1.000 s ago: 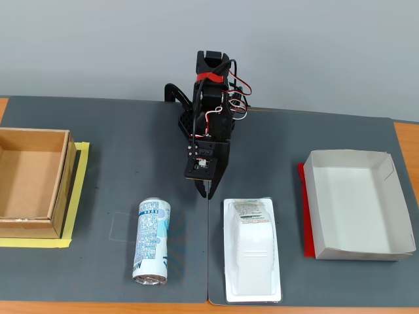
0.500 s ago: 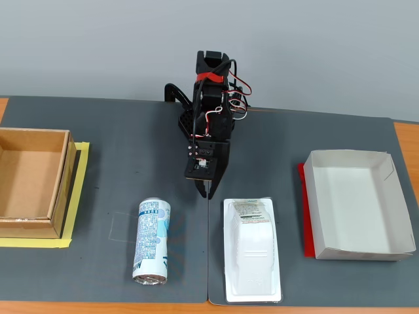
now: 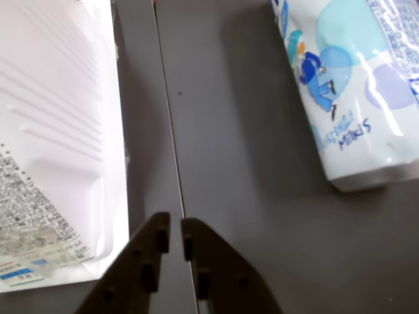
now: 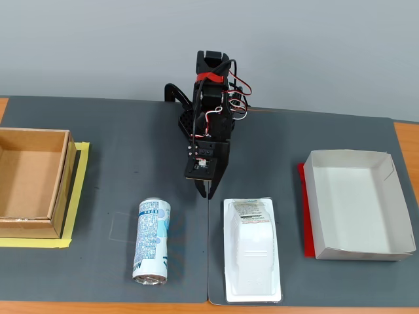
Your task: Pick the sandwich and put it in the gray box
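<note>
The sandwich [image 4: 253, 250] lies flat on the dark mat near the front edge, with its long side running from the arm toward you. Your gripper [image 4: 208, 191] hangs just behind its back left corner in the fixed view, so you need to go forward and a little right. In the wrist view the pack [image 3: 55, 144] sits to the left of the fingers [image 3: 152, 252], close but not touching. The two fingers are pressed almost together and pinch nothing, so open them before you go down.

The gray box [image 4: 357, 206] is well apart, off to the right in the fixed view, empty as far as you can see. The drink can [image 4: 152, 241] lies on its side on the other side of the gripper. It is not in your way. The brown cardboard box [image 4: 33, 182] on yellow tape sits far left.
</note>
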`<act>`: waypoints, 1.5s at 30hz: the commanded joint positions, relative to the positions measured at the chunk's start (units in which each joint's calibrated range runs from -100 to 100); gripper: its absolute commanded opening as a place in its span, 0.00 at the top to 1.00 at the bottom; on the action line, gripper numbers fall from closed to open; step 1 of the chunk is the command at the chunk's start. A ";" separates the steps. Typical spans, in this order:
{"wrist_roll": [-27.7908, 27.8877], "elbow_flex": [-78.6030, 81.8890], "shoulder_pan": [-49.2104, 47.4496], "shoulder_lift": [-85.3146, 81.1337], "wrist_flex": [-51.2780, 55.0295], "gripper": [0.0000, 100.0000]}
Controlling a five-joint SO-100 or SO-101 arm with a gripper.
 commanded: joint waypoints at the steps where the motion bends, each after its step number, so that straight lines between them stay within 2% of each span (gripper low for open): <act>1: 0.12 0.27 -0.14 0.00 -1.00 0.98; 18: -0.14 -3.17 -1.18 1.61 -0.48 0.98; 33: -0.35 -27.14 -7.45 26.11 -1.26 0.98; 45: -5.45 -46.86 -10.28 42.90 -1.26 0.98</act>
